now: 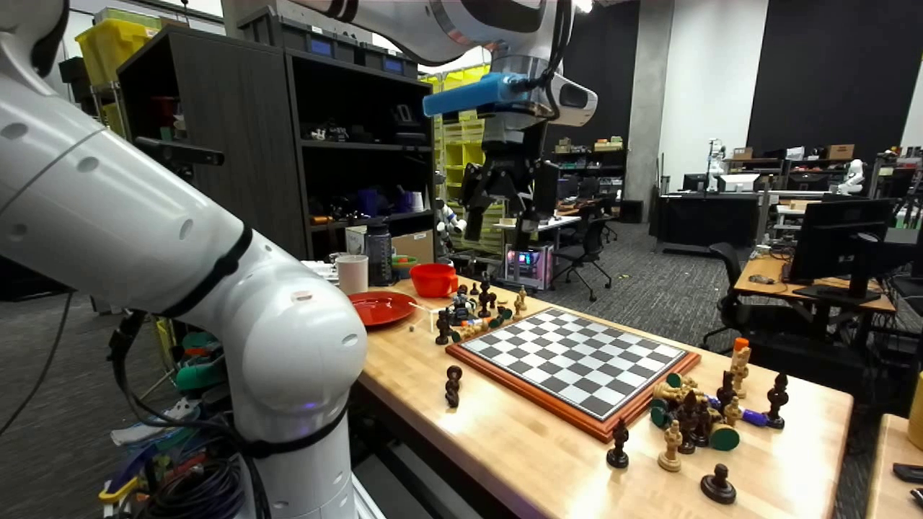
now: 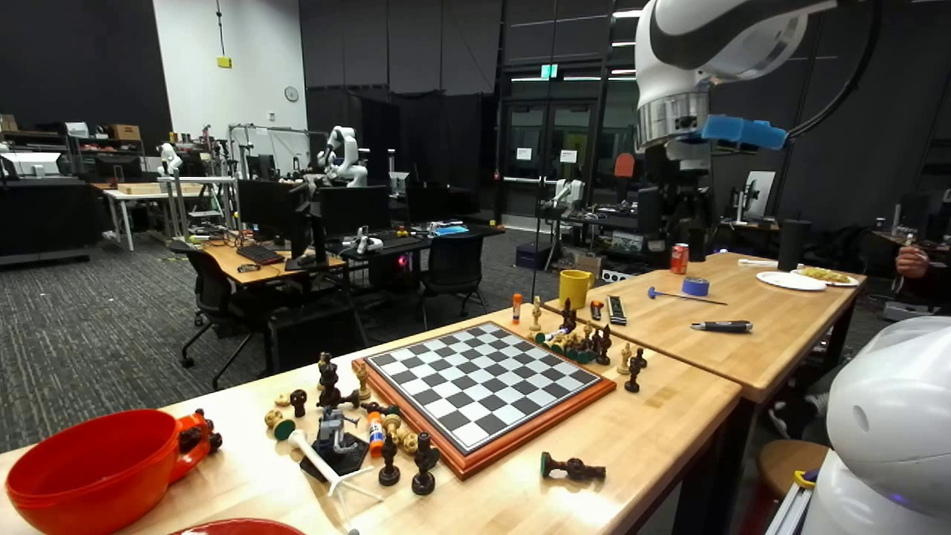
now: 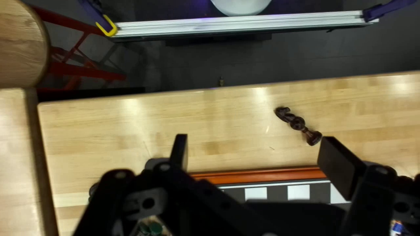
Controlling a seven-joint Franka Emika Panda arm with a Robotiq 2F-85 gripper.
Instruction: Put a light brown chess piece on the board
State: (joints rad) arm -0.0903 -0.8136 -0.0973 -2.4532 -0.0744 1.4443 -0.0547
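Observation:
The checkered board (image 1: 577, 353) with its reddish-brown rim lies flat on the wooden table in both exterior views. Light brown chess pieces are mixed with dark ones at two opposite ends of it. Upright ones include a light brown piece (image 1: 670, 447) near the table's front, another light brown piece (image 2: 625, 359) and a light brown piece (image 2: 363, 381) by the board's far corner. Several more lie on their sides. My gripper (image 1: 499, 229) hangs high above the table, pointing down. In the wrist view its fingers (image 3: 339, 165) stand wide apart with nothing between them; the board is partly hidden behind them.
A dark chess piece (image 3: 297, 123) lies on its side between the board and the table edge. Beyond one board end are a red bowl (image 2: 96, 468), a red plate (image 1: 378, 308) and a small white tripod (image 2: 319, 461). A yellow mug (image 2: 574, 288) stands on the adjoining table.

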